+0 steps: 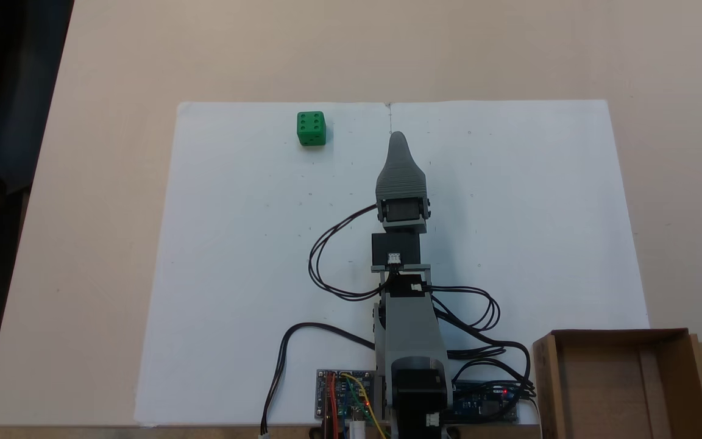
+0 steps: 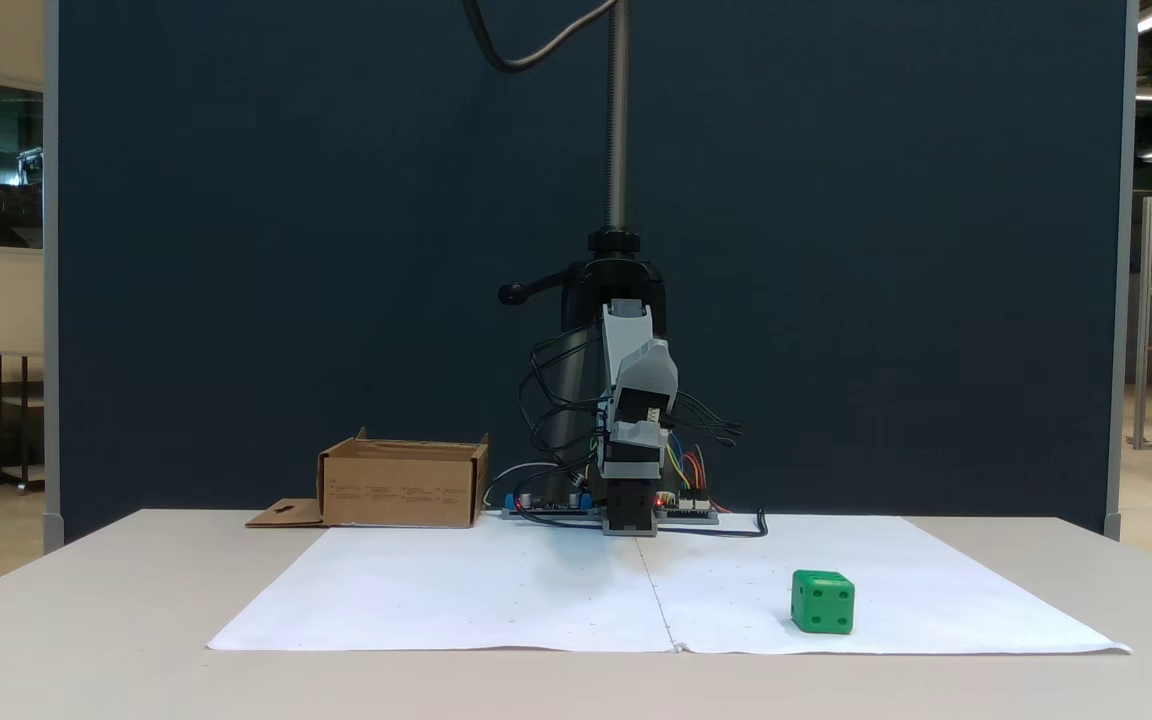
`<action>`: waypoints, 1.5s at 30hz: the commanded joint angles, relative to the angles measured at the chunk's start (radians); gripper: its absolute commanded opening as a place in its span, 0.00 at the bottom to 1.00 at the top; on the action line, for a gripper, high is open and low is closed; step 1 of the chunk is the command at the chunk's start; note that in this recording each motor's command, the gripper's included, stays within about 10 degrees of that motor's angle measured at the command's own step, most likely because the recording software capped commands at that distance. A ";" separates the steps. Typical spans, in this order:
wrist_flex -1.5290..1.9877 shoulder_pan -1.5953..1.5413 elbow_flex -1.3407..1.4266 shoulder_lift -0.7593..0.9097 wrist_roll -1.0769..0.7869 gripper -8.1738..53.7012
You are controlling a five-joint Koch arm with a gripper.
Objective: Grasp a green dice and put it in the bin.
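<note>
Fixed views are both showing the start of the job: the green dice [image 1: 311, 128] is lying untouched on the white paper sheet [image 1: 235, 274], and the bin [image 1: 616, 381] is standing with nothing visible inside it. So the step in hand is, as I judge it, the reach toward the dice; nothing is being carried yet.

Taking the gripper [image 1: 397, 139] as the landmark, in the view from above the dice is sitting to its left and slightly farther from the arm's base, apart from it with bare paper between. The bin is sitting well behind the gripper, down by the base and to the right. In the view from the table's far end the dice [image 2: 823, 601] is resting in front of the arm and to the right.

The gripper is pointing forward as one tapered grey tip; its jaws are lying one over the other, so I cannot tell whether they are spread or pressed together.

The next move is probably calling for a swing left, some further extension, open jaws, and a descent around the cube.
</note>
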 commanded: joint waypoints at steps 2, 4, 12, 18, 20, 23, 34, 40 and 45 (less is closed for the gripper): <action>0.187 0.178 0.072 0.110 0.041 0.85; 0.298 0.178 0.072 0.110 0.041 0.85; 0.296 0.178 0.072 0.110 0.041 0.85; 0.282 0.175 0.071 0.112 0.035 0.83; 0.282 0.169 0.067 0.112 0.035 0.83; 0.293 0.169 0.020 0.112 0.035 0.80; 0.932 0.179 -0.457 0.112 0.046 0.80; 1.327 0.057 -0.759 0.081 0.143 0.80; 1.633 -0.072 -0.946 -0.014 0.270 0.80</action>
